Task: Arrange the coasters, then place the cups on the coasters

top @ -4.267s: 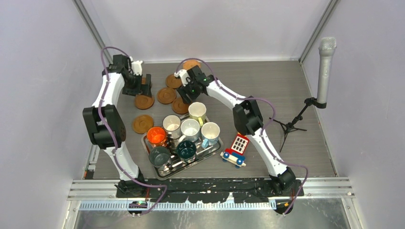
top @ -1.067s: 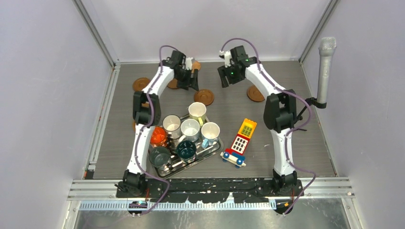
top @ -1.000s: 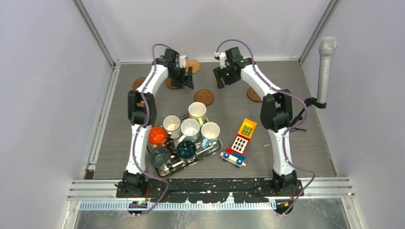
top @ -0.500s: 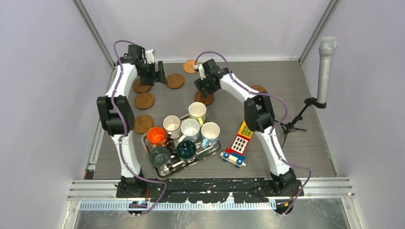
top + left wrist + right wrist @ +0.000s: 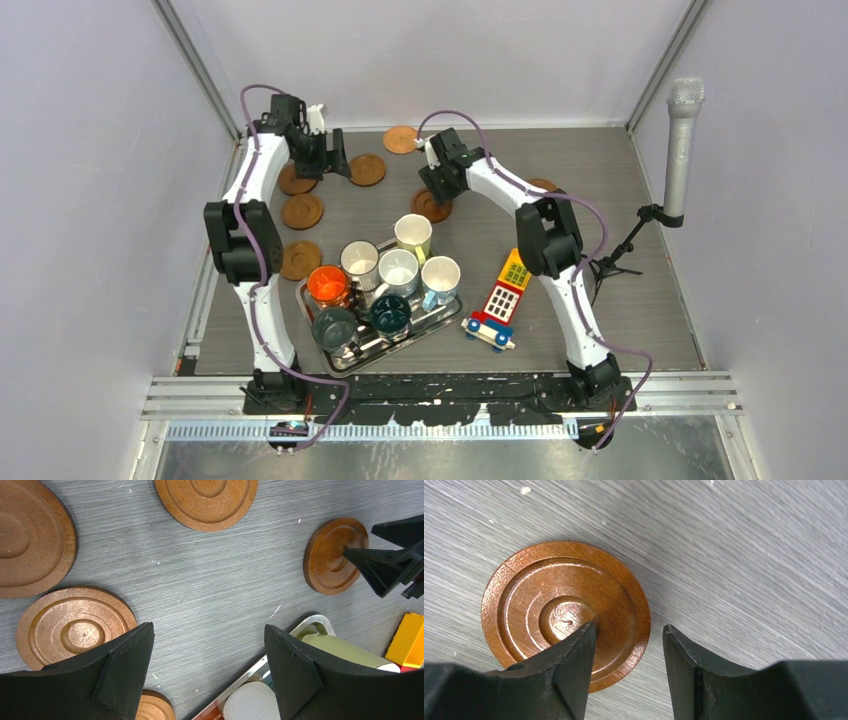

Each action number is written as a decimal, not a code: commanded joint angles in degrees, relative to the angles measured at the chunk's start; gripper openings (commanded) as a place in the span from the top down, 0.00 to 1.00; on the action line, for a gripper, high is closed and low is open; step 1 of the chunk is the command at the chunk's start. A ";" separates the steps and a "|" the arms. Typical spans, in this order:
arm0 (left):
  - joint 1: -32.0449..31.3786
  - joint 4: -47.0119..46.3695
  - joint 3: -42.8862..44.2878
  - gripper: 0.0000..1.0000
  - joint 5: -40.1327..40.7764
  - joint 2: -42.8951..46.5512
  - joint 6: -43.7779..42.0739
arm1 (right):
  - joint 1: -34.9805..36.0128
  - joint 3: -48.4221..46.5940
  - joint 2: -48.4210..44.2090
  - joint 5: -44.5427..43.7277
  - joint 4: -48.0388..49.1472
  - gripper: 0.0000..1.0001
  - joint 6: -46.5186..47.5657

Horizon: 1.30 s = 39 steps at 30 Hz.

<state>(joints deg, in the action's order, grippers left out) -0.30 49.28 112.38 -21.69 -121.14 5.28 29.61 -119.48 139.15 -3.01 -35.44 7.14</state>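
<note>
The right gripper (image 5: 630, 629) is seen with its jaws parted astride the rim of one coaster (image 5: 564, 610). One fingertip (image 5: 586, 632) is set on the disc's inner rings, and the other is held over bare table just outside the edge, so nothing is clamped. From above, that coaster (image 5: 432, 205) is found at centre frame, just above the pale yellow cup (image 5: 413, 235).

The left gripper (image 5: 208, 629) is spread wide over bare table at upper left, with nothing held between its fingers. Four other coasters (image 5: 301, 211) are laid around it at the left, one at top centre and one right of centre.

The cups (image 5: 398, 270) are clustered on the metal tray (image 5: 440, 325) at lower centre, none on a coaster.
</note>
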 commanded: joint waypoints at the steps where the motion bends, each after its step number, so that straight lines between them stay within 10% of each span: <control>1: 0.03 -1.77 2.54 0.17 0.54 1.04 -1.06 | -3.19 5.45 -3.44 -3.38 -2.66 0.45 -0.85; 39: -0.41 0.71 6.80 0.14 3.50 -3.16 -2.83 | -27.40 17.81 -9.92 -9.99 -5.52 0.54 -0.70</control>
<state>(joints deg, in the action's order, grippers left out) -0.43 49.63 117.01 -18.94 -124.07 3.79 4.45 -102.35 128.14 -7.60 -37.12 5.30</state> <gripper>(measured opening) 0.859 0.468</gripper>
